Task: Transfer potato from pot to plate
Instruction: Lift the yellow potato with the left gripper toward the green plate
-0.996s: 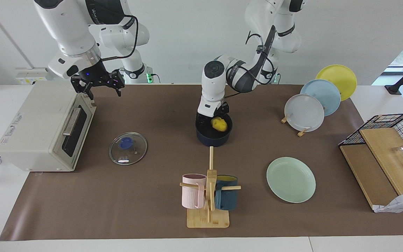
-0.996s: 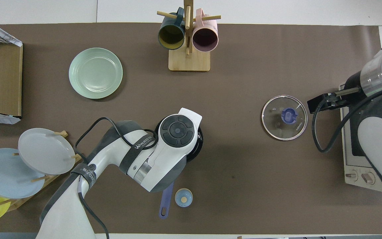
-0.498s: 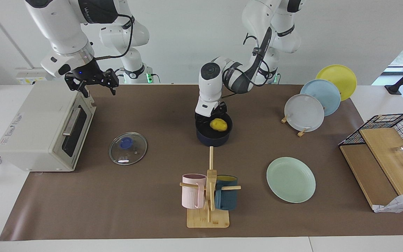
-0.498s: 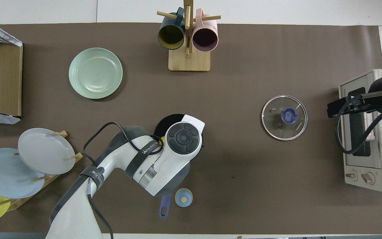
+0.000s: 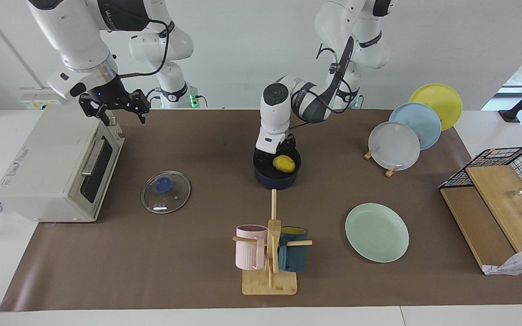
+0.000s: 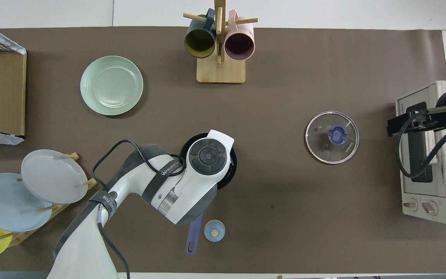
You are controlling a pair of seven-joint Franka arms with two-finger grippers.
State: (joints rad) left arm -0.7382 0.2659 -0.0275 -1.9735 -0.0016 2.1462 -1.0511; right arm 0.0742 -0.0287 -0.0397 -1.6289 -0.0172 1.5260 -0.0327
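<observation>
Right hand shifted; potato half-hidden.

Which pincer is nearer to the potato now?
Left. The left pincer is at the pot, just above the potato inside it. The right pincer waits over the toaster oven.

My arms wear glossy white plastic. The potato looks smooth and shiny inside the matt dark pot. At four o'clock, the plate gleams softly on matt brown paper matting.
</observation>
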